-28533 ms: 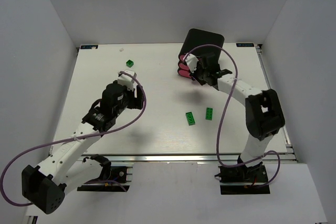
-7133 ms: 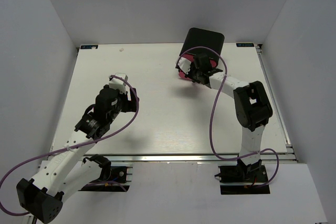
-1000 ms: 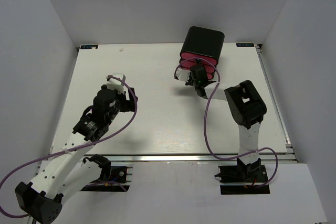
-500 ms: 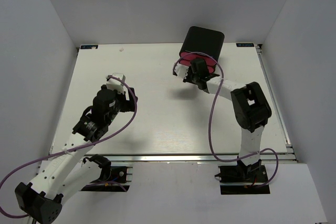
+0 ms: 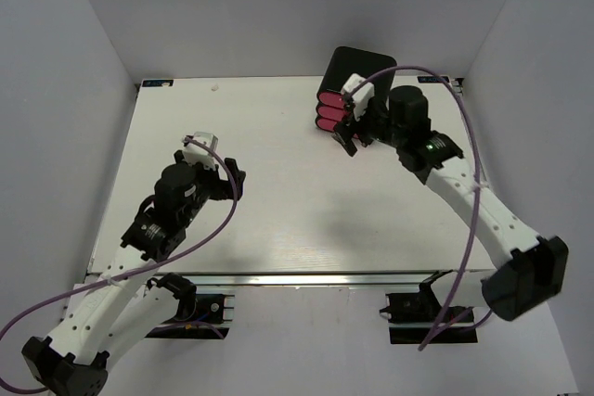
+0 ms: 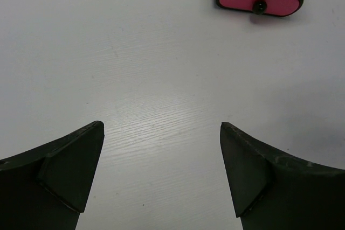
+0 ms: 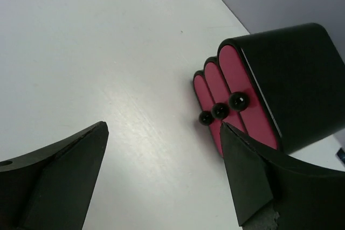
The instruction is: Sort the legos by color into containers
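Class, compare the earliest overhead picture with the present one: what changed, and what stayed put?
The three green bricks are gone from the table. The right gripper has backed off the drawers, jaws open. The cabinet and left gripper stayed roughly put.

3 stacked magenta-pink drawers (image 5: 327, 110), black knobs (image 7: 220, 111), closed, in 1 glossy black cabinet (image 5: 364, 66), upright, far right of table (image 5: 278, 192)

Your top cam looks down from up high behind the near edge and takes in the whole bench (image 5: 278, 192). Left wrist cam peers past the left gripper (image 6: 160, 127) from well back; right wrist cam sits nearer, tilted. All three catch the pink drawers (image 5: 330, 113) of the black cabinet (image 5: 362, 67).
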Action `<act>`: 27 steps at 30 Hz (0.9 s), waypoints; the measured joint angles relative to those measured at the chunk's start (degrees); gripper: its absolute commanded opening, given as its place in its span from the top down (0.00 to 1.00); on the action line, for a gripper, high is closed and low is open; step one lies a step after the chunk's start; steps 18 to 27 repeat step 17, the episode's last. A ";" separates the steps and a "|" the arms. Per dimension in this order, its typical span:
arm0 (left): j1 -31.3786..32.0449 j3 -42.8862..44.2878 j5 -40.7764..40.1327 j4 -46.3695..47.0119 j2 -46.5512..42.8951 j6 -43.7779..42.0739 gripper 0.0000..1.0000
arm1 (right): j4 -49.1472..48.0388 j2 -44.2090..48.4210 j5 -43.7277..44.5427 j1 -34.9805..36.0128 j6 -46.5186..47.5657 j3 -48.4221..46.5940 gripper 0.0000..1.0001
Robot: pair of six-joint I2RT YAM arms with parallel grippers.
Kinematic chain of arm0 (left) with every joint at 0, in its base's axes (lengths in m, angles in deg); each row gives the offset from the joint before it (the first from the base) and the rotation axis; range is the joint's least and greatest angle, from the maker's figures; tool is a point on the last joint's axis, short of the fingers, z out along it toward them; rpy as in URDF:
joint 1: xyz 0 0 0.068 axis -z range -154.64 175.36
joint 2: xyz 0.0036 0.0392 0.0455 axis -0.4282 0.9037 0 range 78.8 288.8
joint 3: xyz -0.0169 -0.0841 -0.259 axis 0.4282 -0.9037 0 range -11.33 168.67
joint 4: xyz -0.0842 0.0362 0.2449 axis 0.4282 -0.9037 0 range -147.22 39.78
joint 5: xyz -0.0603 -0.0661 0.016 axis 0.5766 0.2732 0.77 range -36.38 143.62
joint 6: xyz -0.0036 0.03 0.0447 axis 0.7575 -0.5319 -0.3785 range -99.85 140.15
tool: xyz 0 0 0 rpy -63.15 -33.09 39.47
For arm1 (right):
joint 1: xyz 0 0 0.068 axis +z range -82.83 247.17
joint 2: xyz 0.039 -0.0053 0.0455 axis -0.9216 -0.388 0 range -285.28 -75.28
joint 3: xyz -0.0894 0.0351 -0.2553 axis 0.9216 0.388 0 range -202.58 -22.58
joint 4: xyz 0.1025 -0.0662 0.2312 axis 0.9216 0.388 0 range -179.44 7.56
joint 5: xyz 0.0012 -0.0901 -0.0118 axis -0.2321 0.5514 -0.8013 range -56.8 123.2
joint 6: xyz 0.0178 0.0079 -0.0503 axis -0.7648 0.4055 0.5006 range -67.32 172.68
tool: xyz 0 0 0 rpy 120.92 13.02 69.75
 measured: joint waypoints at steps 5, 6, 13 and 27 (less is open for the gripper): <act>0.00 -1.14 3.89 1.29 -1.81 -0.92 0.02 | 0.09 7.63 0.00 -0.35 -12.76 5.44 0.11; 0.00 -1.38 4.52 1.62 -2.12 -1.09 0.02 | 0.39 8.57 0.04 -0.39 -14.58 7.50 0.11; 0.00 -2.51 6.82 3.19 -2.54 -2.58 0.02 | -0.07 18.80 0.15 -1.81 -22.05 26.01 0.11; 0.00 -2.58 6.84 3.30 -1.38 -3.10 0.02 | -0.81 27.10 0.24 -3.37 -26.08 30.88 0.11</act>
